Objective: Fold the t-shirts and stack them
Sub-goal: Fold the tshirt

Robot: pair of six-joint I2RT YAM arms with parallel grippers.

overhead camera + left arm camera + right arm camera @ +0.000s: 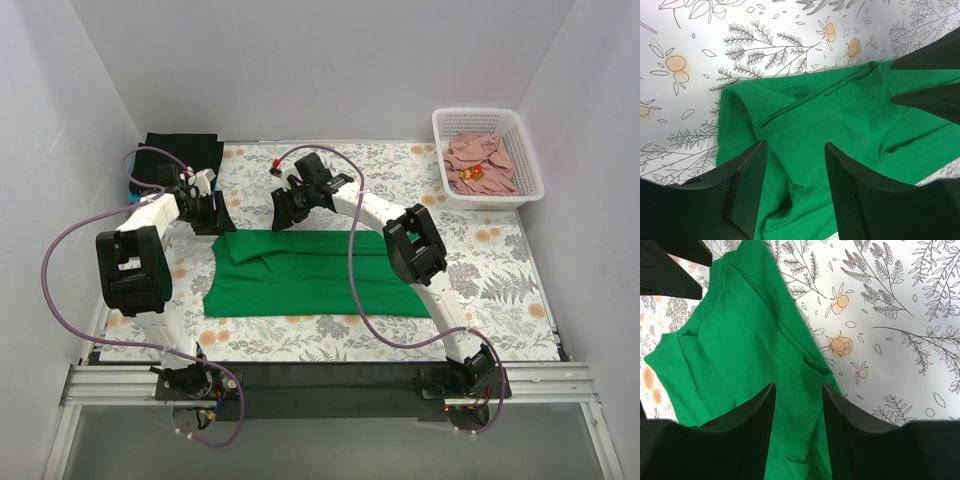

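The bright green t-shirt (310,275) lies partly folded as a wide band in the middle of the table. Both grippers hang over its far edge. My left gripper (216,216) is open above the shirt's far left corner, with green cloth (840,115) showing between its fingers (795,170). My right gripper (287,212) is open above the far edge, with a folded sleeve (740,350) between its fingers (797,410). Neither grips the cloth. A folded black t-shirt (181,152) lies at the back left. A dusty pink t-shirt (480,163) with a red-yellow mark lies in the basket.
The white lattice basket (530,160) stands at the back right corner. A sliver of light blue (131,188) shows beside the black shirt. The floral tablecloth (500,270) covers the table. White walls close in three sides. Purple cables loop off both arms.
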